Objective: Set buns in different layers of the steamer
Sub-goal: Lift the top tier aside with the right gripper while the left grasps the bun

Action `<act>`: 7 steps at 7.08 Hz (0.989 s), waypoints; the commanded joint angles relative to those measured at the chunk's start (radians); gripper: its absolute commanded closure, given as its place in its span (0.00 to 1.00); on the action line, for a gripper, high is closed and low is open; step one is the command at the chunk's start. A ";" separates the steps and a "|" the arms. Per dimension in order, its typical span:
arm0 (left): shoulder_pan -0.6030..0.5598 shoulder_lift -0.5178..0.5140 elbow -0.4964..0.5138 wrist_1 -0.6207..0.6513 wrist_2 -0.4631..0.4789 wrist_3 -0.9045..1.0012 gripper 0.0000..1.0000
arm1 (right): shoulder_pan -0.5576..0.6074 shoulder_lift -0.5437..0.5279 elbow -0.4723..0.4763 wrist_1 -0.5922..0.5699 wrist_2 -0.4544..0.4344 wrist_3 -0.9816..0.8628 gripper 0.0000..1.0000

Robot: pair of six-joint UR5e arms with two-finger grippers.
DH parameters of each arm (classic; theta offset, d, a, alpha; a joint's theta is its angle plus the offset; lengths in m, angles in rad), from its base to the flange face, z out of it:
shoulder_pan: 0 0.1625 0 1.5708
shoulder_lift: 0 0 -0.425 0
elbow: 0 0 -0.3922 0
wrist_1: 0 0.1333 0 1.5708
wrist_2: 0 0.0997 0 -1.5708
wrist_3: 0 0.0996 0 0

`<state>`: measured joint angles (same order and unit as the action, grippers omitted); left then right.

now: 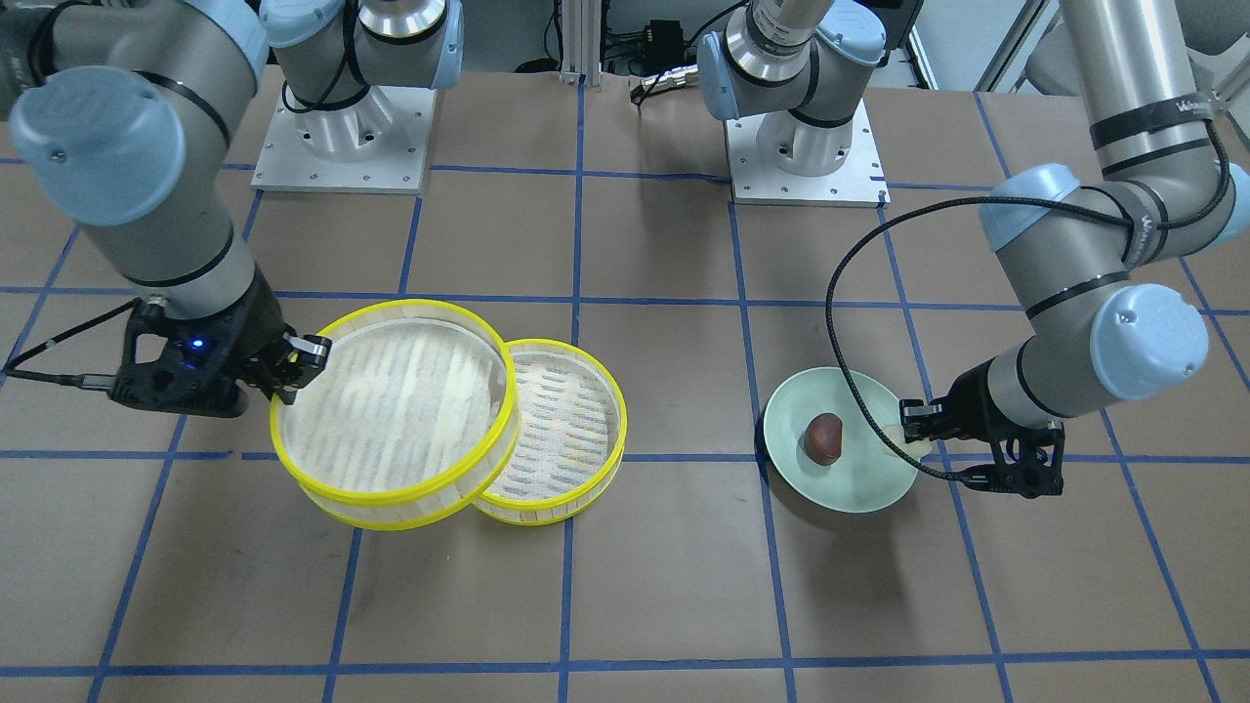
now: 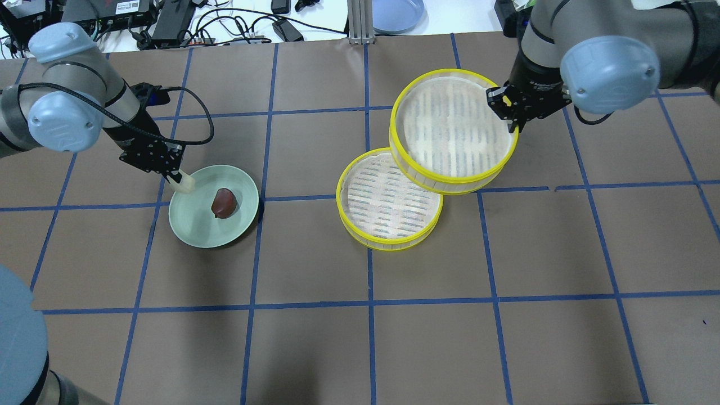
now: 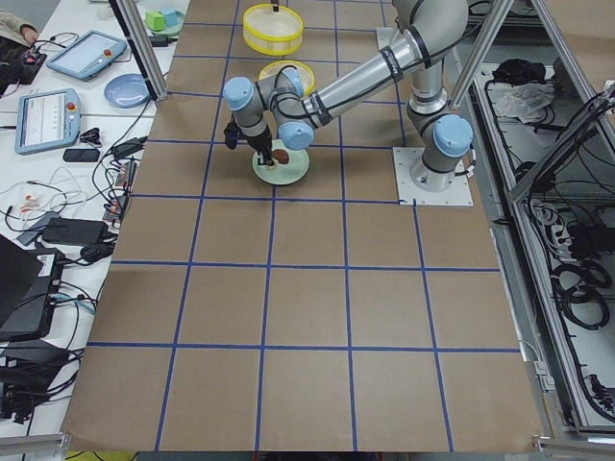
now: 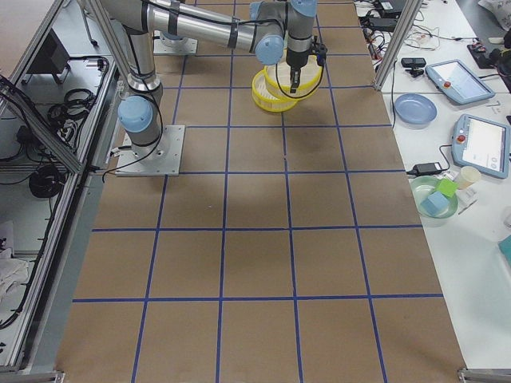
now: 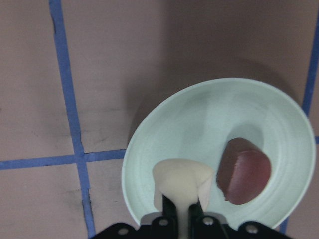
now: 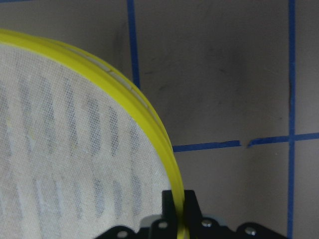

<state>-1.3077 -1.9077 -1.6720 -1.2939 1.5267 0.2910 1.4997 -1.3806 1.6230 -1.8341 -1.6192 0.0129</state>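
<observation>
Cream bun point(image 5: 182, 181) sits nearest in the left wrist view, pinched in the jaws of the left gripper point(image 5: 183, 206) over the mint plate point(image 5: 164, 129), beside the brown bun point(image 5: 244, 172) lying there; right wrist view: jaws of the right gripper point(image 6: 179, 200) clamp the yellow rim of the upper tray point(image 6: 75, 149); overhead: that tray partly covers the lower tray point(image 2: 382, 208) on the table point(image 2: 337, 337).

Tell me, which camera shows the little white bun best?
The left wrist view: the white bun looms large, pinched in the left hand over the green plate. Overhead it is a pale lump at the hand's tip; the front view half hides it; the side views are too distant; the right wrist view misses it.
</observation>
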 commanded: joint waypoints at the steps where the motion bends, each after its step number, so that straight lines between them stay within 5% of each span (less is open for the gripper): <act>1: -0.135 0.065 0.046 -0.030 -0.020 -0.175 1.00 | -0.120 -0.005 0.001 0.010 -0.028 -0.072 0.98; 4: -0.439 0.036 0.081 0.069 -0.061 -0.619 1.00 | -0.174 0.006 0.003 0.012 -0.025 -0.093 0.99; 5: -0.515 0.006 0.075 0.103 -0.142 -0.789 1.00 | -0.174 0.006 0.003 0.012 -0.024 -0.091 0.99; 7: -0.611 -0.034 0.066 0.113 -0.140 -0.904 1.00 | -0.174 0.006 0.006 0.013 -0.024 -0.090 0.99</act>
<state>-1.8627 -1.9183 -1.5990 -1.1944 1.3938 -0.5402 1.3260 -1.3747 1.6275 -1.8215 -1.6431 -0.0779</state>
